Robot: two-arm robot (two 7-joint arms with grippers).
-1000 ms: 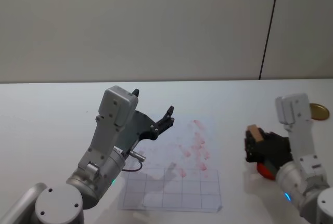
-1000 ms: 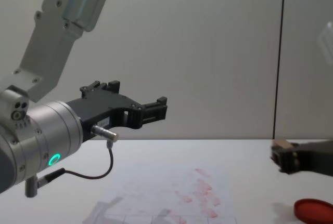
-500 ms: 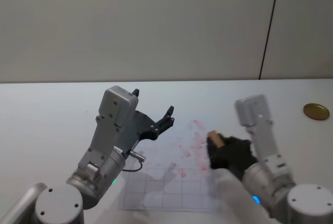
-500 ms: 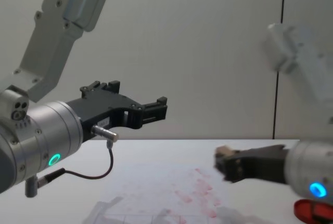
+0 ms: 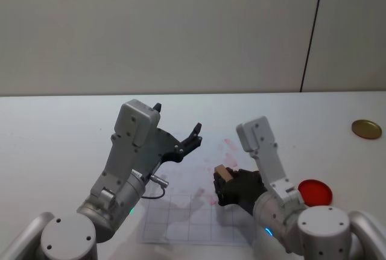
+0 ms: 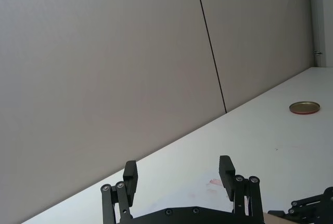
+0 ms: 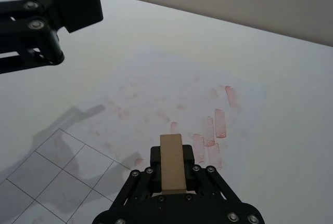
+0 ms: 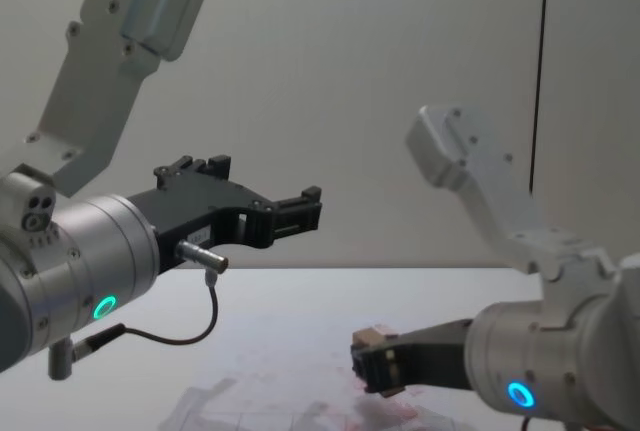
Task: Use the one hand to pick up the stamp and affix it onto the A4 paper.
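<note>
Clamping the stamp (image 5: 222, 171) tight, the right pincer (image 5: 221, 181) hovers over the paper (image 5: 181, 224), which lies toward the worktop's (image 5: 54, 133) near edge; the block seems just clear of the sheet. Best to lower it squarely onto a bare patch, face flat, pressing evenly. Farther back, the left pincer (image 6: 178, 169) hangs wide open and idle above the paper's left side.

The stamp (image 5: 222, 171) is seen as light tan wood, while the right claw (image 5: 223, 186) and left claw (image 5: 177, 119) are coloured black, backed by a blue ring light (image 8: 518, 394) and a green ring light (image 8: 103, 306) respectively. The white A4 paper (image 5: 181, 213) is covered with reddish-pink rectangular marks and ruled with thin grey grid lines at its near edge. The ink pad (image 5: 315, 192) is coloured red, the bench (image 5: 60, 127) white.
</note>
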